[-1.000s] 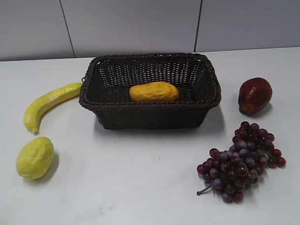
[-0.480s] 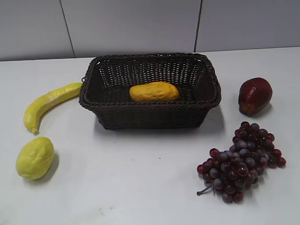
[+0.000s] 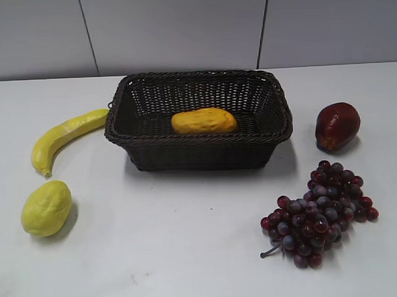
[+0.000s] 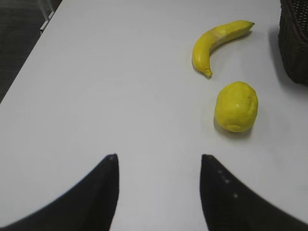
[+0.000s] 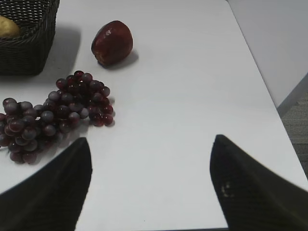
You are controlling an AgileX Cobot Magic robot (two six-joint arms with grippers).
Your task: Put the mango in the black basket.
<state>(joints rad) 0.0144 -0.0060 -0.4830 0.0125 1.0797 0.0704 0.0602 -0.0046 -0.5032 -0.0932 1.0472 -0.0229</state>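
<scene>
While the mango (image 3: 203, 121) lay on the floor of the black basket (image 3: 200, 152), lengthwise along the basket's long side, both tools hung apart from it over the white table (image 3: 175, 240). The left tool (image 4: 159, 192) stood with its 2 dark fingers (image 4: 98, 197) spread wide and nothing between them, only bare table showing in the gap. Ahead of it and to its right sat a pale yellow lemon (image 4: 236, 106), and farther ahead a banana (image 4: 217, 42), with a corner of the basket at the far right edge of its view. The right tool (image 5: 149, 187) was likewise parted, its 2 fingers (image 5: 53, 192) wide apart and empty. Ahead of it to the left lay a bunch of dark red grapes (image 5: 50, 115), close to its left finger; beyond that a dark red fruit (image 5: 112, 42), and at the far left the basket's corner with 1 end of the mango visible inside. Neither tool appeared in the exterior view.
</scene>
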